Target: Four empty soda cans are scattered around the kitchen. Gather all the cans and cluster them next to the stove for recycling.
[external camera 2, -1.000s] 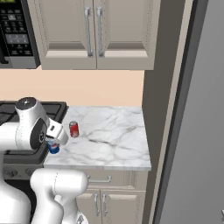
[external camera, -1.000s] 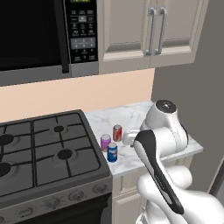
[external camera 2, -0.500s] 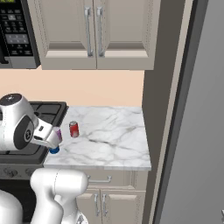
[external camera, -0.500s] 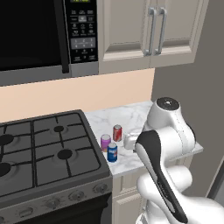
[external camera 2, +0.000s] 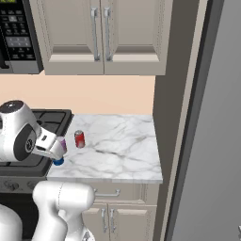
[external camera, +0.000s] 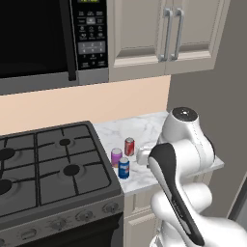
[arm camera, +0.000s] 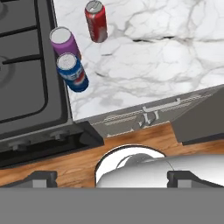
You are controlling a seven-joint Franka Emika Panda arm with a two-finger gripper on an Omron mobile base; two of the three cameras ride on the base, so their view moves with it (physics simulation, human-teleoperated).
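Marble-white surface [external camera: 144, 130] beside the black stove [external camera: 48, 164] carries three soda cans in a tight group at its stove-side edge: the purple can [arm camera: 64, 41] and the blue can [arm camera: 72, 72] just beside each other along the stove's rim, and the red can [arm camera: 96, 21] a little further in on the marble. All three stand upright and have not moved over the last second. What has changed is the arm: in the right base view its upper joint has swung left and pulled back from the cans, and the tool [arm camera: 113, 177] now hangs out past the front edge of the surface, over the wooden floor [arm camera: 52, 164], with its jaws spread wide and nothing between them. That reads as a release already finished and a retreat under way. The cans lie ahead of the tool, well apart from its tips, toward the top left of the hand view. With three clustered here and four asked for, one more is probably left to fetch.
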